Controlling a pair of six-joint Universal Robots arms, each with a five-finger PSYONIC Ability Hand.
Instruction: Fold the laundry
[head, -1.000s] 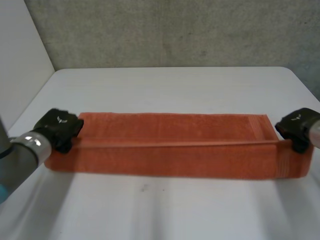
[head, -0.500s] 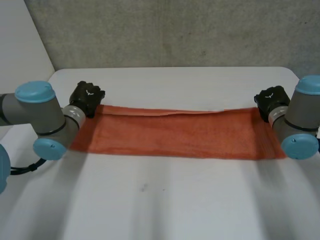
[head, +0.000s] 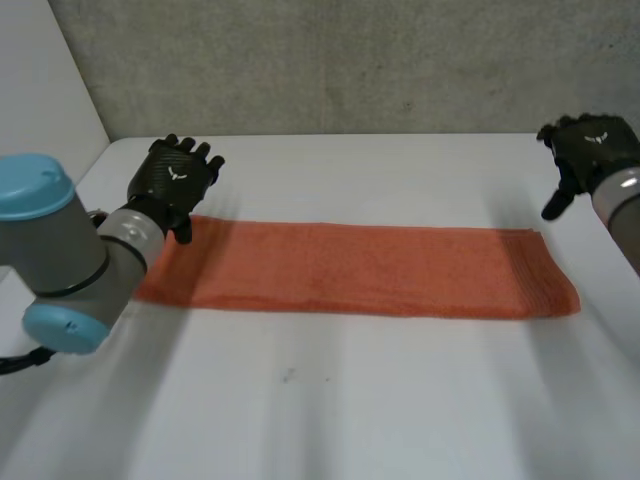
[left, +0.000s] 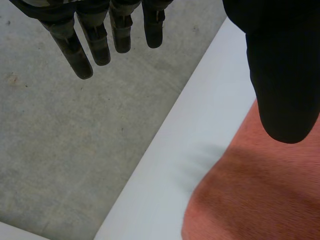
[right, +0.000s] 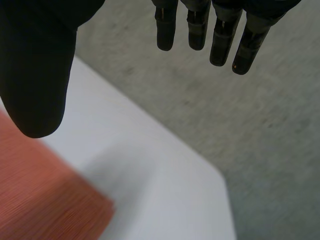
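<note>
Surface: white counter (head: 320, 420), bare across the lower part of the head view apart from one small dark speck left of centre. Its far edge runs straight, rounding off at the upper right. Behind it is a rough grey wall (head: 350, 60); a plain white panel (head: 40, 110) stands at the upper left.

Laundry: one rust-orange cloth (head: 360, 270), terry-like nap, lying flat on the counter as a long narrow band across the middle of the frame. Long edges are straight and nearly parallel. The right end shows fine ribbing and stacked edges (so more than one layer). The left end passes behind the left arm (head: 60, 250), which fills the left-middle of the frame.

Left hand (head: 175, 175): upper left of the head view, over the cloth's far left corner. Fingers (left: 100, 30) straight and slightly spread, thumb apart from them; unclenched, nothing held. In its wrist view the thumb hangs over the cloth's rounded corner, while the fingertips point past the counter's edge at rough grey. Whether the thumb touches the cloth cannot be told.

Right hand (head: 590, 150): upper right, apart from the cloth's right end and above bare counter. Fingers (right: 220, 30) straight, thumb hanging downward; likewise unclenched and holding nothing. In its wrist view the cloth's corner lies below the thumb, with white counter between.
</note>
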